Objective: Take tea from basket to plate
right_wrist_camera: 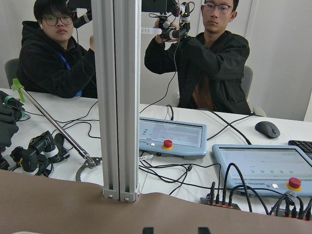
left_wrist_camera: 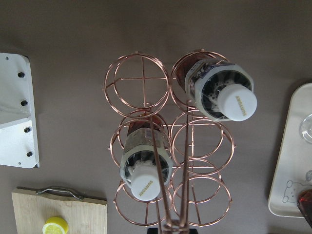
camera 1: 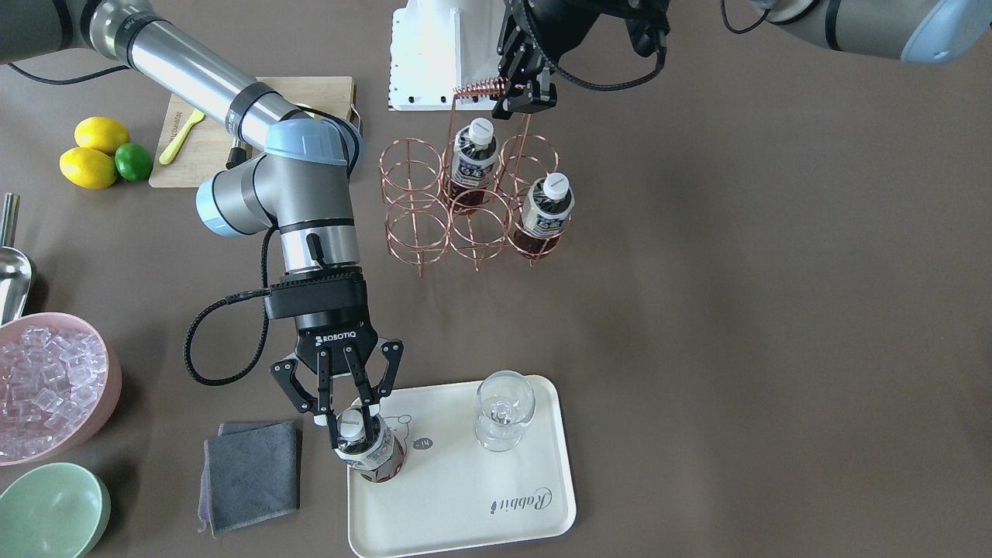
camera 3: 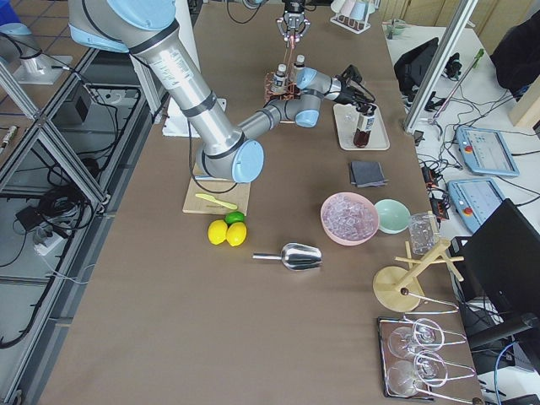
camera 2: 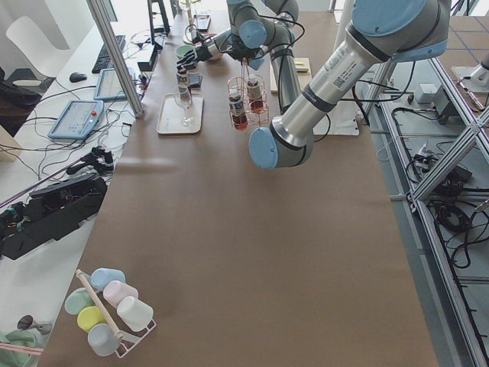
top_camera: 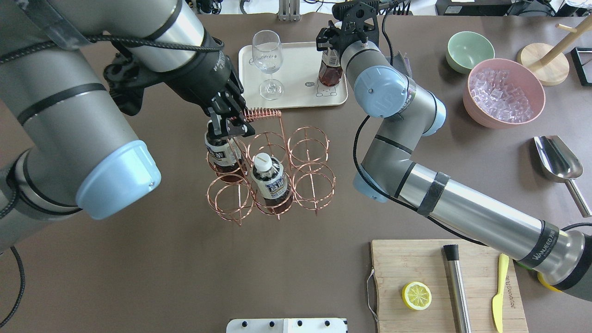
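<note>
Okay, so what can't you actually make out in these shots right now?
- Whether the tea in the right gripper touches the plate: front-facing view, the bottle hides its own base.
- The right gripper's fingers: right wrist view, bottom edge cuts most of them off.
- How the left gripper holds the basket handle: left wrist view, bottom edge cuts it off.

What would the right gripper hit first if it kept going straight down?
The tea bottle: the right gripper has its jaws around the cap end. The bottle seems to stand on the cream tray, so pushing on would probably just press it into the tray.
</note>
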Robot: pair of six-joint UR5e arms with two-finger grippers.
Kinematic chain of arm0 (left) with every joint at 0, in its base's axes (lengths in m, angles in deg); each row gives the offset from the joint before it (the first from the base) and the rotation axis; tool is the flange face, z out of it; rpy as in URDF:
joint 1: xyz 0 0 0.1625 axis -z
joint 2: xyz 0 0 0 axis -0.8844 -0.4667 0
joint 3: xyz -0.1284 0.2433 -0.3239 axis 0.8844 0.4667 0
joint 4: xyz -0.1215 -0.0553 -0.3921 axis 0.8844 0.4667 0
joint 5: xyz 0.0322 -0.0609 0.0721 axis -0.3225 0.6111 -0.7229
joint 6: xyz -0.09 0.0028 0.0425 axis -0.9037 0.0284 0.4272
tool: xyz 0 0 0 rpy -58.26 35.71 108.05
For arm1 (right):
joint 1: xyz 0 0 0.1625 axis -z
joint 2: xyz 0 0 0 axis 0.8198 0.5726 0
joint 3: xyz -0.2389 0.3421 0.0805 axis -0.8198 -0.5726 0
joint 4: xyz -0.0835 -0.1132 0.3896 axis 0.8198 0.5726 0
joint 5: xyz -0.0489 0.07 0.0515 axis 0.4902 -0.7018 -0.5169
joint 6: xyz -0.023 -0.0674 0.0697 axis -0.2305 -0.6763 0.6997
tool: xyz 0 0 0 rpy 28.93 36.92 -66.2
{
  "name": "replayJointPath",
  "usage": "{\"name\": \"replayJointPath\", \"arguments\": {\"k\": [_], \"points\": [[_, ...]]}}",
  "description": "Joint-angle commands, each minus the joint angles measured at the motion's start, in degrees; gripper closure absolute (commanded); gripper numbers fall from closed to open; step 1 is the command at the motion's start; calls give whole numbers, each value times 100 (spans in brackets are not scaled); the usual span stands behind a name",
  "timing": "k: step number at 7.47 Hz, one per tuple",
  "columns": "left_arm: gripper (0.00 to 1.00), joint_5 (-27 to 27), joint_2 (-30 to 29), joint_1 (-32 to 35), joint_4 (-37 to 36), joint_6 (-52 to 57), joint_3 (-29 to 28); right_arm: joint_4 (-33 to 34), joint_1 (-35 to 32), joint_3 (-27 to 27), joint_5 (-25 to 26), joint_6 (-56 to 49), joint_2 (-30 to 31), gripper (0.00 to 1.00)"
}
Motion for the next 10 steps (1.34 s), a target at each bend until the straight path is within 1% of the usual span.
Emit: {"name": "replayJointPath", "arguments": {"k": [1,2,3,4,5,6,7,8,9,10], "points": [[100,604,354,682,-539,620,207,-75,5,57,-11,0,26,70],[100,979,695,1215,-917,1232,357,-75,5,74,-11,-9,0,1],[100,1288,968,1725,-1416,2021,359,-75,-4,188,-28,-44,70,0],[100,1265,997,1930,-1952,2577,359,-67,-4,206,-37,-53,70,0],[100,1229,1241,2106,-2114,3122,350,-67,-4,267,-46,-61,70,0],[100,1220,1557,2526,-2124,3650,350,-58,-13,320,-46,-70,79,0],[100,1220,1786,2739,-2220,4464,324,-23,-48,512,-194,-140,158,0],[100,872,1814,2854,-2656,5360,228,-14,-257,705,-639,-219,245,0],[100,556,1815,3125,-3035,6335,-226,238,-633,1081,-1401,-228,481,0],[100,552,2006,3728,-3039,6997,-526,685,-1081,1512,-2365,-237,745,0]]}}
